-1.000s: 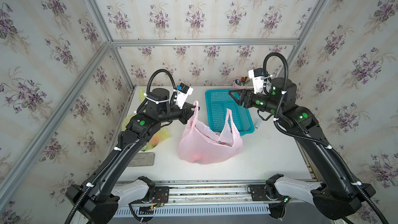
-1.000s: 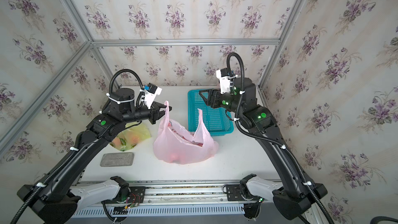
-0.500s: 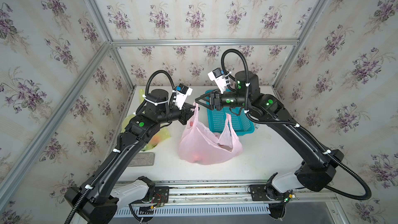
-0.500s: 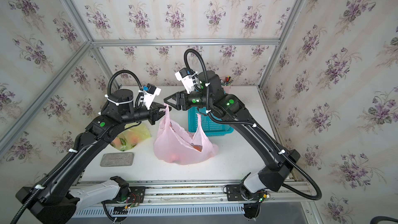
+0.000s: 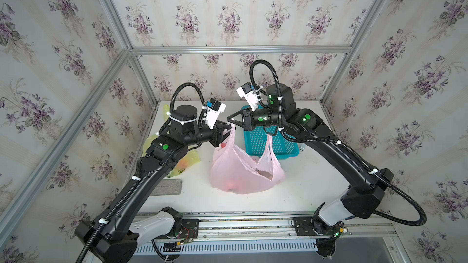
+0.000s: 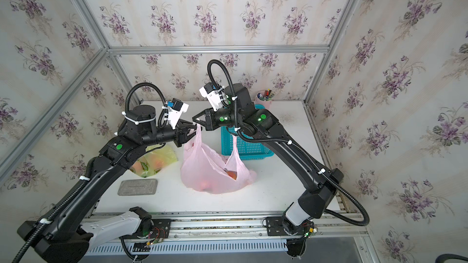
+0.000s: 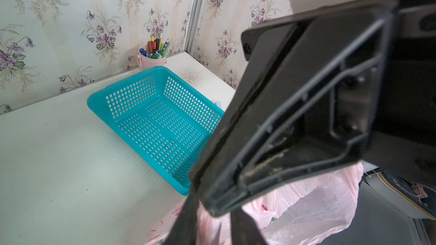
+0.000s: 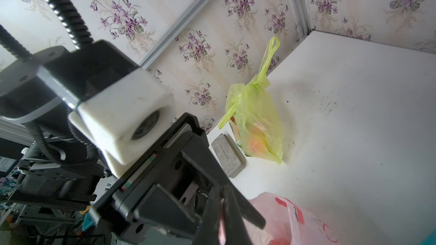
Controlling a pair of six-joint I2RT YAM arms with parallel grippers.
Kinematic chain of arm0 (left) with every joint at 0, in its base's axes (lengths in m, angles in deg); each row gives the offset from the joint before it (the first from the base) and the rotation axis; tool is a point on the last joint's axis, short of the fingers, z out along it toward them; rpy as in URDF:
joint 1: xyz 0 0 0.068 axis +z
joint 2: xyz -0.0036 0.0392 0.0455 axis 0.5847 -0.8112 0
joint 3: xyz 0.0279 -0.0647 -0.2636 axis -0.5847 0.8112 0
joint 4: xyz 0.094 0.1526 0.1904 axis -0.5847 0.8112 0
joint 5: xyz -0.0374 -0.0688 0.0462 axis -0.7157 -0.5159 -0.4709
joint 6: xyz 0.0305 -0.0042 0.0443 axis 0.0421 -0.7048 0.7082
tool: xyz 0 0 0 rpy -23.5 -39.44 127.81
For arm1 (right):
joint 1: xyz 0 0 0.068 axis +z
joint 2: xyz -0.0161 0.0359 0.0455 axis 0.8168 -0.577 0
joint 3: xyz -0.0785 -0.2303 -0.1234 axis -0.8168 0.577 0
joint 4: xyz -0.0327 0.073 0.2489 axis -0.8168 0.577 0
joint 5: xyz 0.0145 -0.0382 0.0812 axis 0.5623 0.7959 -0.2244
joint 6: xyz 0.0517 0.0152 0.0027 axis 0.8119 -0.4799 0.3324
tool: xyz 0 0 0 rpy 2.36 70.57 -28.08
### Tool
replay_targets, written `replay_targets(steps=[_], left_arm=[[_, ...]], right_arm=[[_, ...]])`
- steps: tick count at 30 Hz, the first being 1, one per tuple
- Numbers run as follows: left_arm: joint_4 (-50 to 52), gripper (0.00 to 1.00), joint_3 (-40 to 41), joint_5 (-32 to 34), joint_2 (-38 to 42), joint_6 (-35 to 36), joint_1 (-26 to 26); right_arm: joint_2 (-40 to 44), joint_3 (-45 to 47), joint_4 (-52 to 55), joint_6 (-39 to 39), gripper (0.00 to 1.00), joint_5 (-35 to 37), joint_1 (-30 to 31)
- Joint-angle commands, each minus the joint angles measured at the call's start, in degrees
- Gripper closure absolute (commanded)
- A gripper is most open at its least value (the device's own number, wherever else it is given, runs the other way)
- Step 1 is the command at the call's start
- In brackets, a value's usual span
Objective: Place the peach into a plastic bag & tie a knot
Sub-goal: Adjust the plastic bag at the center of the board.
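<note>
Right arm has swung in from the far right over the last second, and its tool (image 5: 229,120) is now pinched shut on the left handle (image 5: 231,135) of the pink bag (image 5: 240,170), holding it up. Left tool (image 6: 188,129) has let go of that handle in the same stretch. Its fingers stand apart just left of it, with pink plastic between them in the left wrist view, and I can't tell if they touch it. Bag sits mid-surface (image 5: 316,173) with its right handle (image 5: 268,145) sticking up on its own. Peach (image 6: 229,173) is inside the bag, orange showing through the open mouth. Teal basket (image 5: 263,142) is just behind the bag, a yellow-green bag (image 6: 154,160) lies to the left, a flat grey block (image 6: 138,187) sits nearer than that, and a pen cup (image 6: 264,96) stands at the far edge
</note>
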Motion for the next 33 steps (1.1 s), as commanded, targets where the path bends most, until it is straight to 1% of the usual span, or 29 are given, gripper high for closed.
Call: replay_targets(steps=[1,5,7,10,12,14,17,20,22,23,26,30,33], left_arm=[[-1.43,0.38,1.38,-2.47,0.9,0.52,0.02],[-1.6,0.31,4.53,-3.67,3.59,0.39,0.33],[-2.33,0.28,5.98,-4.43,5.17,0.09,0.96],[-2.92,0.25,7.22,-5.67,7.23,-0.35,2.94],[-3.91,0.23,8.0,-7.23,8.11,-1.43,5.32],[-6.48,0.19,8.79,-9.43,8.13,-3.25,7.03],[-8.7,0.15,8.26,-11.11,6.5,-4.74,7.31],[-12.38,0.14,8.65,-11.44,4.98,-7.03,7.25],[-15.47,0.16,9.52,-11.03,4.83,-8.69,7.16],[-17.53,0.19,10.12,-11.16,4.79,-9.84,7.08],[-19.21,0.32,11.12,-9.43,5.0,-10.85,5.82],[-19.41,0.38,12.49,-3.29,5.37,-10.75,2.9],[-19.85,0.39,12.93,0.44,4.69,-10.89,0.84]], right_arm=[[-0.32,-0.87,-1.45,0.19,1.0,1.97,0.07],[-1.33,-2.96,-0.29,-0.76,1.0,2.83,-0.11],[-2.1,-3.98,0.23,-1.02,1.0,1.76,-0.11],[-2.98,-4.73,0.67,-1.32,1.0,0.67,-0.14],[-3.21,-4.92,0.8,-1.5,1.0,-0.44,-0.17],[-3.3,-4.76,0.63,-1.5,1.0,-1.36,-0.11],[-3.33,-4.6,0.21,-1.01,1.0,-2.16,-0.08],[-3.35,-4.13,-0.9,-0.12,1.0,-3.04,-0.07],[-3.34,-4.02,-1.31,0.5,1.0,-2.41,-0.12],[-3.37,-4.04,-1.25,0.89,1.0,-1.19,-0.1],[-3.17,-3.66,-2.0,2.43,1.0,3.14,-0.13],[-2.09,-0.97,-6.49,5.75,1.0,6.18,-0.11],[-1.98,-0.33,-8.04,7.48,1.0,7.69,-0.1]])
